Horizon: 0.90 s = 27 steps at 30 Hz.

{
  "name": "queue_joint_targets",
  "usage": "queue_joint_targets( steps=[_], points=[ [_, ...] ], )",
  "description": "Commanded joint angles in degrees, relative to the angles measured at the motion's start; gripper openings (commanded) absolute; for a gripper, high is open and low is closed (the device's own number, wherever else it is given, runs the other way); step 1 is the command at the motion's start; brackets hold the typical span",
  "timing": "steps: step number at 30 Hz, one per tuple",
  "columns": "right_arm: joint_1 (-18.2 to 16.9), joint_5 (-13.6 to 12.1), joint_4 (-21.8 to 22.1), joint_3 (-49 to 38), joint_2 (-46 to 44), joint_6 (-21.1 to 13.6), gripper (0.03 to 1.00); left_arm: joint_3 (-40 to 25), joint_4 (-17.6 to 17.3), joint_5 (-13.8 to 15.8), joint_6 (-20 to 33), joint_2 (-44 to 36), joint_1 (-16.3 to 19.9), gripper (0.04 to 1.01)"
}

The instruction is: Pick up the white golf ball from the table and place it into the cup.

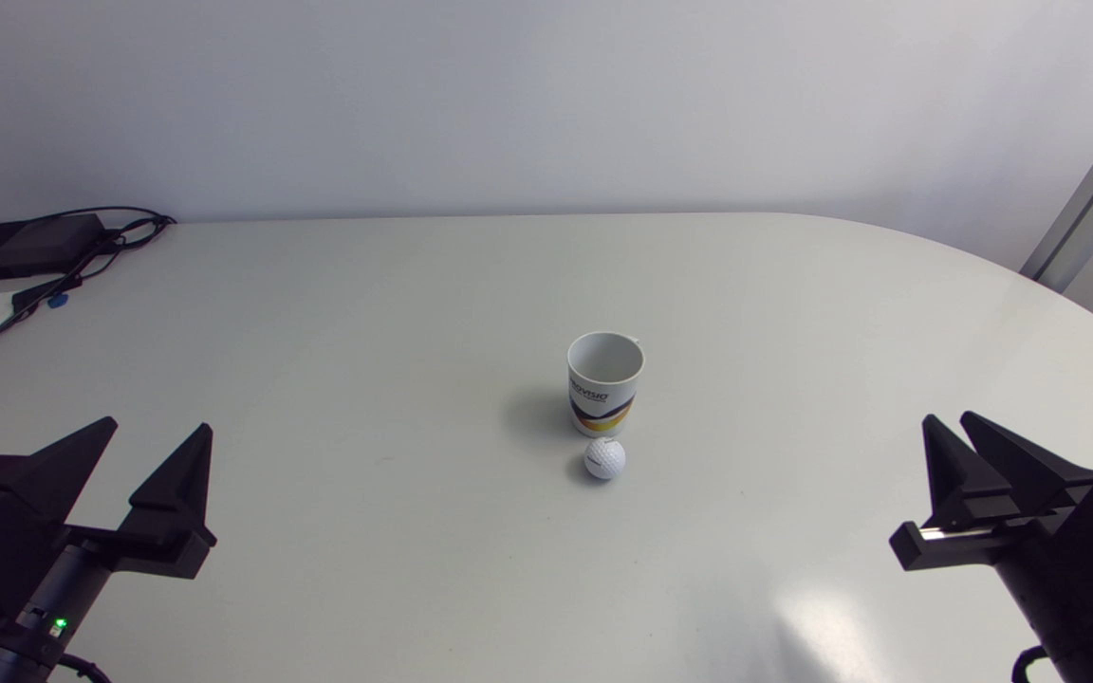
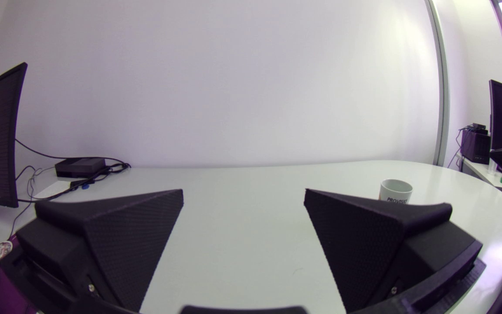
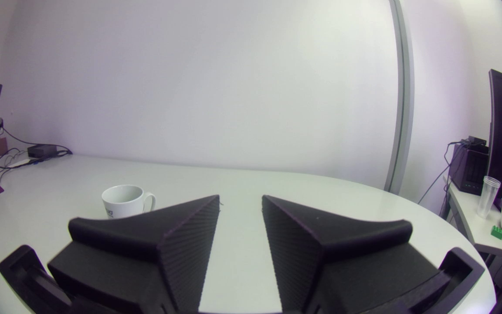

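**Q:** Where is the golf ball?
**A:** The white golf ball (image 1: 604,458) rests on the surface (image 1: 395,332) just beside the cup (image 1: 605,379), on the side of the cup that faces the arms. The head view does not settle whether ball and cup touch.

**Q:** How does the cup stand?
**A:** Upright, mouth upward, with a white interior and a printed band on the wall facing the ball. Its handle (image 3: 150,201) shows in the right wrist view, on the side of the cup (image 3: 122,205) away from the ball.

**Q:** What is the state of the left claw?
**A:** The left claw (image 1: 160,423) is well apart from the cup, on the cup's left. Its fingers are spread wide and hold nothing. In the left wrist view the cup (image 2: 395,192) stands beyond the inner finger of this claw (image 2: 243,194), partly hidden by it.

**Q:** And the right claw?
**A:** The right claw (image 1: 948,417) is well apart from the cup, on the cup's right. Its fingers stand a narrow gap apart and hold nothing. From its own camera (image 3: 240,198), only bare surface shows through the gap.

**Q:** What else is on the surface?
**A:** A black box (image 1: 25,245) with cables (image 1: 82,270) lies far from the cup, at the corner beyond the left claw
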Motion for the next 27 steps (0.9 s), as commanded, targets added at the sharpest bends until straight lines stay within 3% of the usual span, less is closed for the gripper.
queue_joint_targets(
  steps=[1,27],
  points=[
    [1.5,0.2,-1.7,-2.1,-0.3,-0.7,1.005,-1.2,0.4,0.0,-0.4,-1.0,0.2,0.993],
    [3.1,-0.6,-2.8,1.1,-0.5,-0.7,0.975,-1.2,0.4,0.0,-0.3,-0.9,0.3,0.993]
  ],
)
